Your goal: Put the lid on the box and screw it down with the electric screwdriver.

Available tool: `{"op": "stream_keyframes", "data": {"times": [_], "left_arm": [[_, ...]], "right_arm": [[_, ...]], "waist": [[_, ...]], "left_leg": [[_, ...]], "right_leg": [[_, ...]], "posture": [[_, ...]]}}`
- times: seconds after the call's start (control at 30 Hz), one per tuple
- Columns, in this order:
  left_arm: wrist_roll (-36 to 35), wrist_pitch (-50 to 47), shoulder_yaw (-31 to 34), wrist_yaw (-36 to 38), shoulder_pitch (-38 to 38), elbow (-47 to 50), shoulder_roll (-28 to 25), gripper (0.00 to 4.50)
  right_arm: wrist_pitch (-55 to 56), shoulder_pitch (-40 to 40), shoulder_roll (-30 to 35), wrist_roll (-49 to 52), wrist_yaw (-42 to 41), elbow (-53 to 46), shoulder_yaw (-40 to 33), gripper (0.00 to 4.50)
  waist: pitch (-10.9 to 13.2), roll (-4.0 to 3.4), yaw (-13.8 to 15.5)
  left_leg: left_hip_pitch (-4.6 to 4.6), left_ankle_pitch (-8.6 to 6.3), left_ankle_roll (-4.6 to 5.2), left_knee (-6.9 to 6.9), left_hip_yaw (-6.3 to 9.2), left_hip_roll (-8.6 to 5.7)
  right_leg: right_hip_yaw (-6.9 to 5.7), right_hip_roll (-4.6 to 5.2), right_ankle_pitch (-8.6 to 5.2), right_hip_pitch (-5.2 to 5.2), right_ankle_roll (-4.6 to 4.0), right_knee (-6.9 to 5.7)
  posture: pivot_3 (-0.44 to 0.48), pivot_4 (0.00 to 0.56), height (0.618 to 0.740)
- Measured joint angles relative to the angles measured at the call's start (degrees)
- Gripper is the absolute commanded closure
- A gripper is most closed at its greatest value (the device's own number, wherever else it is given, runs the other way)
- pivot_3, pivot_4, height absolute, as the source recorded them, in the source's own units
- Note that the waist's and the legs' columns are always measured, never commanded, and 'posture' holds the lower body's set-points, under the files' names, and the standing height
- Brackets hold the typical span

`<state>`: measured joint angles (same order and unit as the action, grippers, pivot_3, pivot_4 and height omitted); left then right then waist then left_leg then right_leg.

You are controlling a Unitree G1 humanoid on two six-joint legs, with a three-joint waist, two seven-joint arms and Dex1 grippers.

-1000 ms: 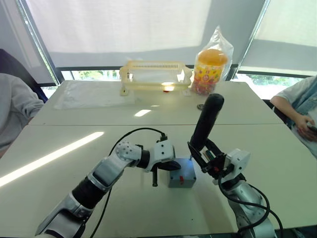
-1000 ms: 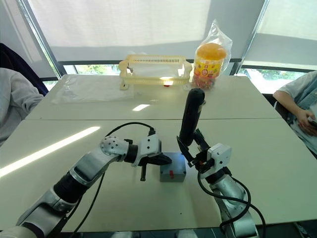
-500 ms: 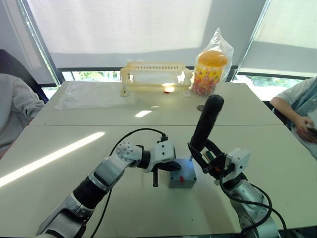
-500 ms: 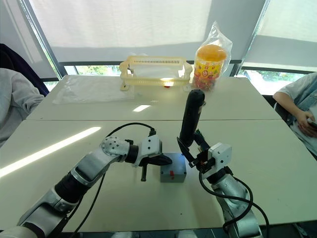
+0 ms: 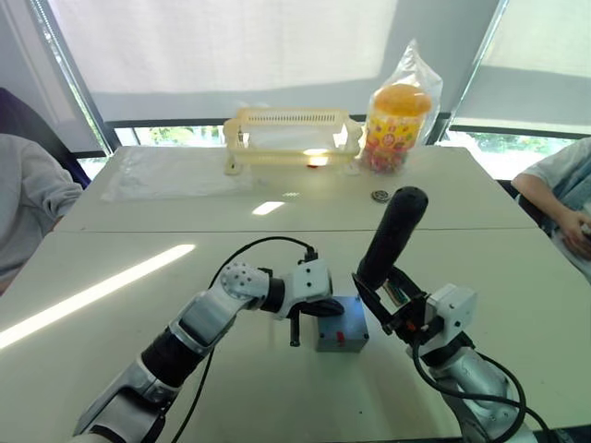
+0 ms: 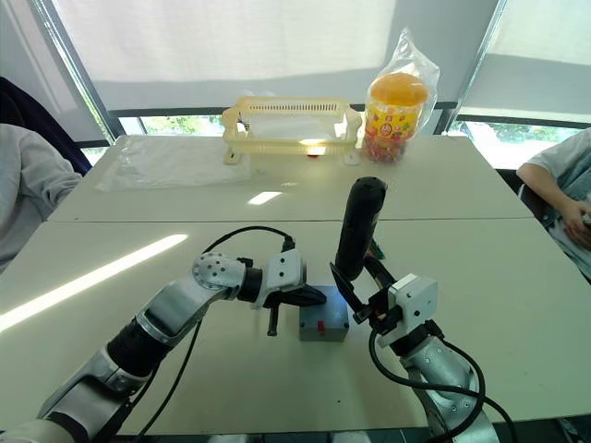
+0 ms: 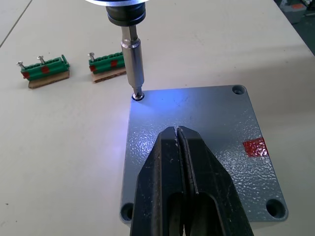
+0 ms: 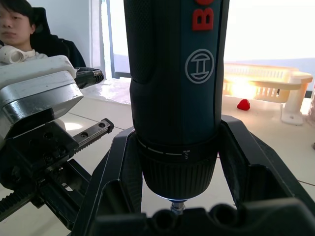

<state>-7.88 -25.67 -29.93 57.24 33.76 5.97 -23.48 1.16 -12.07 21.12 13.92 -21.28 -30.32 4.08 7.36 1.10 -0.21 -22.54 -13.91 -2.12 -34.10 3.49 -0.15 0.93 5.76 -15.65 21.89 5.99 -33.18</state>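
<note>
One corner screw is engaged by the electric screwdriver [image 5: 388, 242], gripped in the right end effector [image 5: 390, 305]; the lid [image 7: 197, 147] is pinned by the closed left end effector [image 7: 178, 135]; tilt could slip the bit.

This is looking like an office or meeting room doubling as a test lab. Pale tables [image 5: 138, 277] are standing pushed together under big windows [image 5: 517, 138], with roller blinds [image 5: 222, 46] hanging down over them. People [image 5: 563, 203] are sitting at either side. A cream plastic basket [image 5: 291, 138] and a bagged jar of snacks [image 5: 397, 115] are sitting at the far edge.
</note>
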Motion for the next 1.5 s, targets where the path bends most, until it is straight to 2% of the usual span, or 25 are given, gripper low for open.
{"op": "stream_keyframes", "data": {"times": [0.63, 1.03, 1.17, 1.5], "left_arm": [[0.01, 0.95, -0.02, -0.07, 0.21, -0.96, 0.94, 4.5], [0.61, 0.85, -0.14, -0.17, -0.24, -1.26, 0.87, 4.5], [0.98, 0.74, -0.18, -0.12, -0.42, -1.24, 0.48, 4.5], [1.09, -0.14, -0.16, -0.11, -0.96, -0.21, 0.08, 4.5]], "right_arm": [[-6.11, 1.91, -2.07, 2.34, 1.38, -1.45, -1.64, 2.72], [-6.53, 1.97, -1.79, 1.93, 0.42, -0.4, -1.49, 2.72], [-5.87, 2.0, -1.79, 1.9, -0.02, 0.64, -1.48, 2.72], [-5.87, 2.01, -1.91, 1.94, -0.55, 0.96, -1.46, 2.72]], "waist": [[0.37, -0.05, 0.85], [0.01, 0.38, 0.85], [-0.09, 0.53, 0.79], [-0.38, 0.55, 0.63]], "left_leg": [[0.05, 0.05, 0.09, -0.02, -0.02, -0.01], [0.25, 0.05, 0.09, -0.02, 0.03, 0.03], [0.57, -0.07, -0.11, -0.02, 0.06, 0.04], [0.32, -0.12, -0.15, 0.0, 0.06, 0.08]], "right_leg": [[-0.09, -0.09, 0.0, 0.03, 0.01, -0.16], [-0.21, -0.18, 0.0, -0.18, 0.02, -0.17], [-0.17, -0.09, -0.01, -0.55, 0.03, -0.1], [-0.17, -0.01, -0.02, -0.59, 0.03, -0.06]], "posture": [[0.0, 0.15, 0.74], [0.0, 0.15, 0.74], [0.0, 0.15, 0.74], [0.0, 0.15, 0.74]]}}
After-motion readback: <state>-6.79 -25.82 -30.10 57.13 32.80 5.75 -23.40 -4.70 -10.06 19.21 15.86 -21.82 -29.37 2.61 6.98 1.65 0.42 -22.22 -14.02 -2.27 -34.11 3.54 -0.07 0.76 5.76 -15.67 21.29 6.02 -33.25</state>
